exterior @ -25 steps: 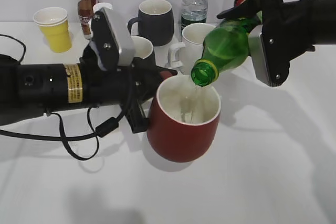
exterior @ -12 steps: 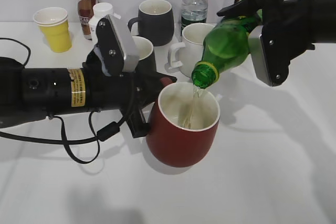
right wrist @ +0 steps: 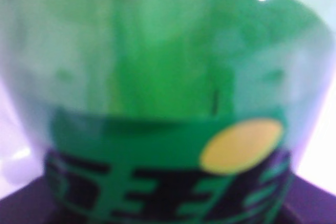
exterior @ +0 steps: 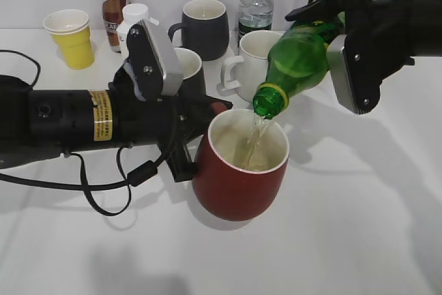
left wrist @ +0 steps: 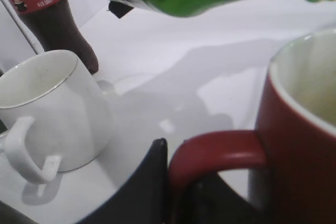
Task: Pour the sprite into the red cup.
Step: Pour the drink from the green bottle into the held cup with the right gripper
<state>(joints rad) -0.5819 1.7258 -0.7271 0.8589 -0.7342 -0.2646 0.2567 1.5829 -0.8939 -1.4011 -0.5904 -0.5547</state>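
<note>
While tilted, sprite [exterior: 298, 60] pours (thinly), red cup [exterior: 238, 170].

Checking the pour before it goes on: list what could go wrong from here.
1. The sprite pours from just above the rim of the red cup; a small drift could send the stream onto the table.
2. The left gripper holds the cup only by its handle, so added weight might tip it.
3. The white mug stands close behind and could get knocked.
</note>
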